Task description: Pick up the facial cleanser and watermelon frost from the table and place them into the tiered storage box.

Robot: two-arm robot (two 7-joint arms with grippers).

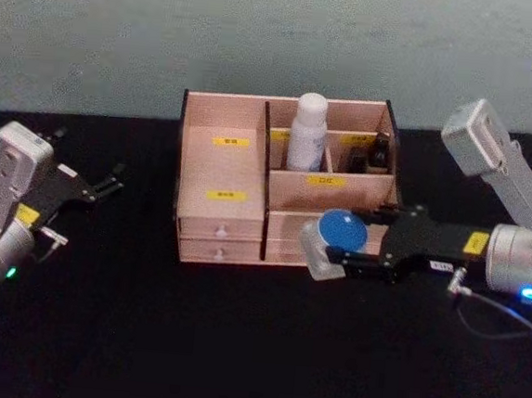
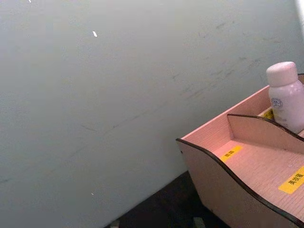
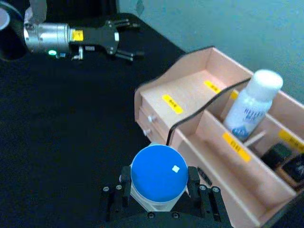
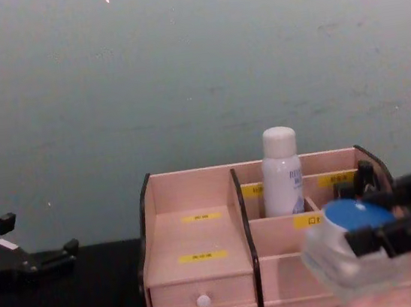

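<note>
Spreading across the lower part of the head view is a black table (image 1: 142, 337), with a pale grey-green wall (image 1: 122, 28) behind it. The tiered storage box (image 1: 226, 172) stands at the middle of the table's far side, close to the wall. It is light pinkish wood with dark curved side edges. Its left half steps down in two labelled tiers to two small drawers (image 1: 218, 237) with white knobs. Its right half is split into smaller compartments, each marked with a yellow label (image 1: 226, 196).

The right arm reaches in from the right edge. Its right end effector (image 1: 361, 233) is clamped on a clear jar with a blue lid (image 1: 334, 244), one finger on each side of the jar. The jar is held lid-up just in front of the box's right half, level with the lowest front tier and outside every compartment. Whether it touches the box front cannot be told.

The left end effector (image 3: 128, 39) sits over the left side of the table, well apart from the box, its fingers spread wide and holding nothing.

A white bottle (image 1: 307, 133) with blue print stands upright in a rear compartment of the right half, just right of the centre divider. Two small dark items sit in the rear compartment at the far right; what they are cannot be made out.
</note>
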